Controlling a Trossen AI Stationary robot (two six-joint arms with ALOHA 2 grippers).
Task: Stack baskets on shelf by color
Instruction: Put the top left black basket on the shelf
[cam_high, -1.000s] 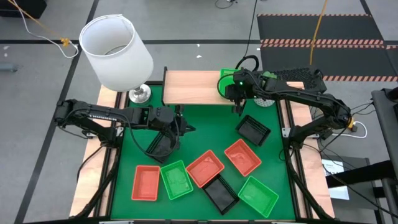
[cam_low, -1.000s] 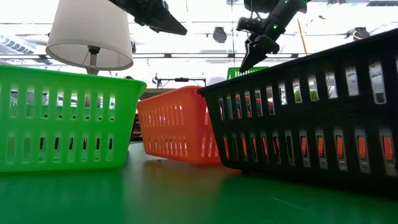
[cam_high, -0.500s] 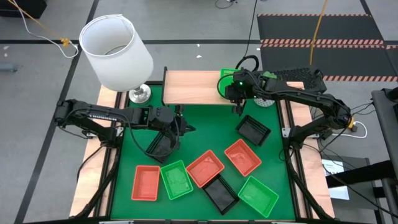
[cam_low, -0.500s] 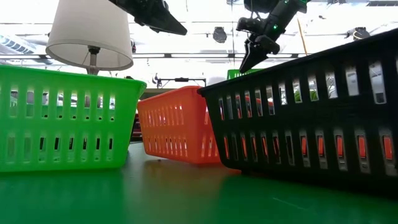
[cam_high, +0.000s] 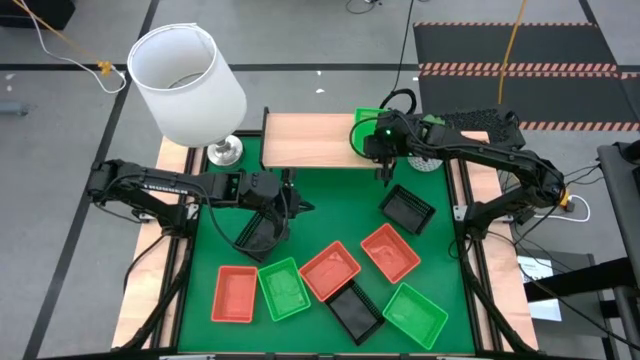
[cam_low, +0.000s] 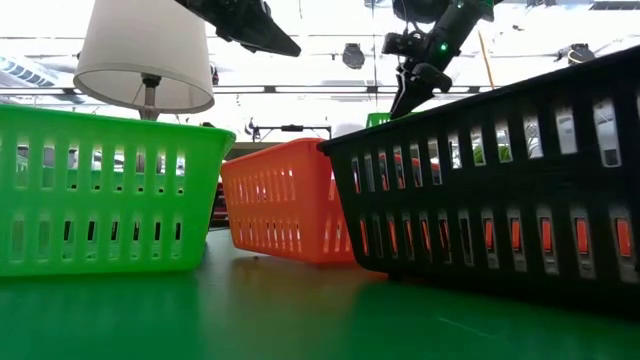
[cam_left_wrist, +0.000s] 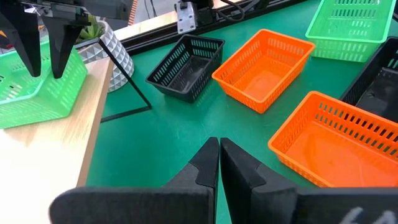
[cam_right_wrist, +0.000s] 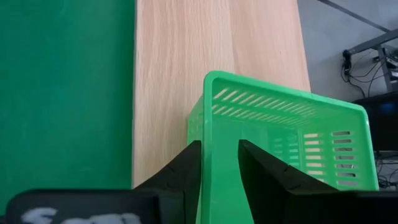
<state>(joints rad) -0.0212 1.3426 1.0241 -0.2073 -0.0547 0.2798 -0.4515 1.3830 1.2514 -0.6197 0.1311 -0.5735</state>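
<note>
From above, the right pincer (cam_high: 384, 172) hangs at the shelf (cam_high: 305, 140) end where a green basket (cam_high: 362, 127) sits; other baskets lie scattered on the bench (cam_high: 330, 215). The right wrist view shows its fingers parted astride the basket's wall, likely letting go. In its own wrist view the left pincer (cam_left_wrist: 219, 163) is closed on nothing, seemingly waiting.

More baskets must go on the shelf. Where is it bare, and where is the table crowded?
The shelf is bare from its lamp end to the green basket at the right gripper. The mat strip just in front of the shelf is also free. Baskets crowd the near table around the orange basket.
</note>
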